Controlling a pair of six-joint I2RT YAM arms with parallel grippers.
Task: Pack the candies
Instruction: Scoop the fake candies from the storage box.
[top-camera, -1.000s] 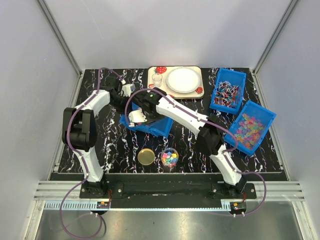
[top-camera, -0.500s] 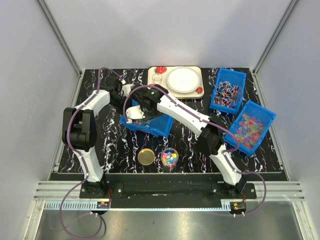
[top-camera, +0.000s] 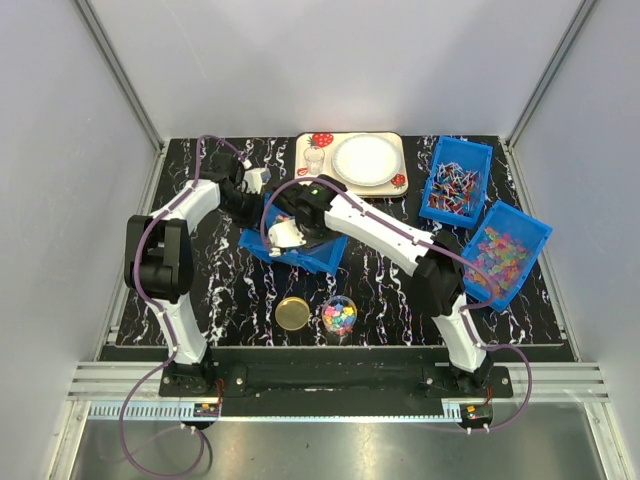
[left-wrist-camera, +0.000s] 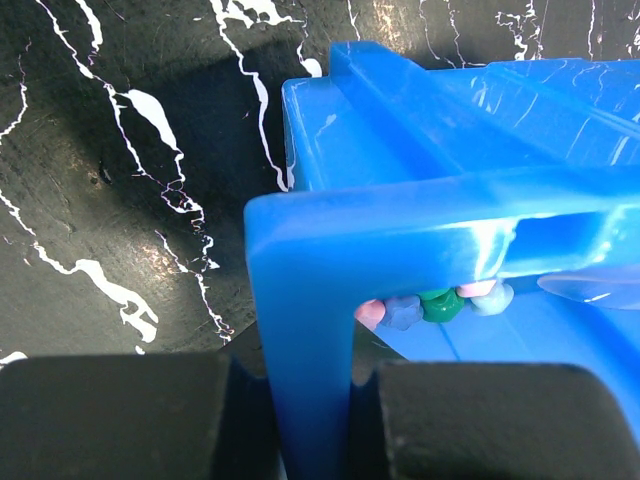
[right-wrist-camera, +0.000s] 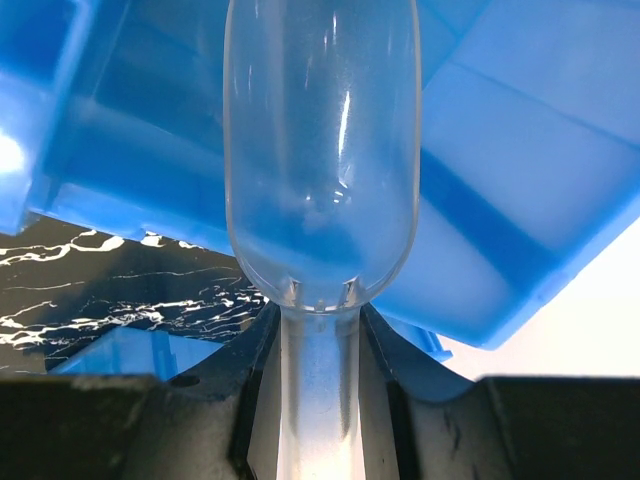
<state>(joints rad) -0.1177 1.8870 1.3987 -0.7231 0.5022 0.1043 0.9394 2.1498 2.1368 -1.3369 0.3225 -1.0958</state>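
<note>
Over the last second the right arm swings the clear plastic scoop (right-wrist-camera: 320, 150) toward the far-left side of the blue plastic bin (top-camera: 318, 258) and then back toward the middle. Its elbow also drifts a bit to the right, so it looks like a raking pass through the bin rather than a trip to the jar. The scoop bowl looks empty in the wrist view, so that sweep probably hasn't picked anything up and another dig seems likely. The right gripper (right-wrist-camera: 318, 420) is pinched tight on the scoop's thin handle, with the bowl hanging over the bin's inside wall. The left gripper (left-wrist-camera: 308, 425) is clamped on the bin's corner wall, one finger either side, apparently holding it tipped. A few chunky bright candies (left-wrist-camera: 437, 303) sit tucked under the bin's rim, and there's a mixed pile already in the clear round jar (top-camera: 340, 315), which stands near the front of the table beside the gold round lid (top-camera: 293, 313).
</note>
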